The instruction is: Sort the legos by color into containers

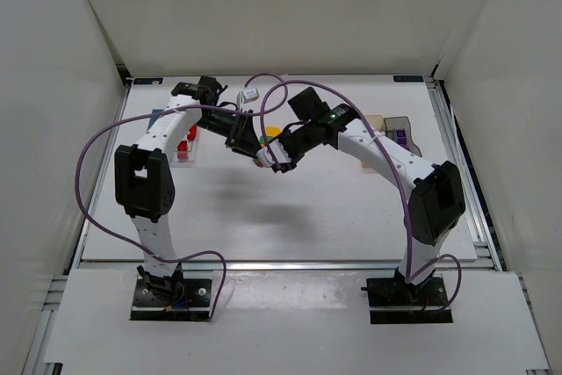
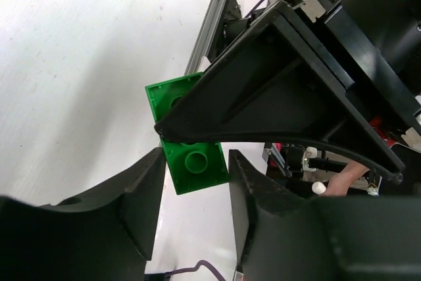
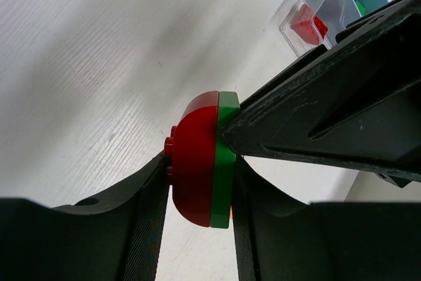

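Note:
Both arms meet above the middle of the table. My right gripper (image 3: 199,169) is shut on a stacked lego: a rounded red brick (image 3: 194,162) on a flat green brick (image 3: 223,162). My left gripper (image 2: 195,162) has its fingertips against both sides of that green brick (image 2: 194,166), whose hollow underside faces the camera. A right finger (image 2: 263,97) crosses over the brick. In the top view the left gripper (image 1: 261,154) and right gripper (image 1: 274,162) almost touch, hiding the stack. A yellow lego (image 1: 274,132) lies just behind them.
At the left stand a clear bin (image 1: 184,161) holding red bricks and a blue-tinted bin (image 1: 158,120). At the right stand an amber bin (image 1: 376,122) and a dark grey bin (image 1: 406,122) with a purple brick (image 1: 400,137). Purple cables loop over both arms.

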Controlling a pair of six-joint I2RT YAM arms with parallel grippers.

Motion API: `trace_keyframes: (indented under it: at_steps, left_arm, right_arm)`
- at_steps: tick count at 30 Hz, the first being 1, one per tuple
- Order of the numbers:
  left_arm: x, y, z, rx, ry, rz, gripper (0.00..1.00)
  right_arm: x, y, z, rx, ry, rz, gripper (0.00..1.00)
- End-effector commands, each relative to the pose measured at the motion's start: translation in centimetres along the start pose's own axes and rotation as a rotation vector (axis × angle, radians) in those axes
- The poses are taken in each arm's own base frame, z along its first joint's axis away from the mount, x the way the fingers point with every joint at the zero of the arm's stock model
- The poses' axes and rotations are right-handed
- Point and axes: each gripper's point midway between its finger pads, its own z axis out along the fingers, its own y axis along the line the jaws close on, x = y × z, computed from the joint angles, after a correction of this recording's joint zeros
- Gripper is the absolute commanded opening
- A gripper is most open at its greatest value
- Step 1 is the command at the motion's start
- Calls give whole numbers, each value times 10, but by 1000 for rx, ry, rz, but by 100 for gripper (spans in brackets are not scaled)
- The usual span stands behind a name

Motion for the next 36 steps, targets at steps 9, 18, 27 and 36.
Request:
trace_keyframes:
  at_steps: [9,18,27,36]
  left_arm:
    - [1,-15,2,23,23,47,35]
    - [-5,-17,0,32,-26,107,16]
    - [-17,-2,-10,-22,-108,88,12]
    - [-37,13,-60,-94,-378,76,10]
  right_arm:
    - [2,-11,1,21,17,-23,9]
    - [9,-36,-8,189,87,66,94]
    - [9,-56,-54,433,91,310,99]
    - [26,-56,-133,586,-68,859,99]
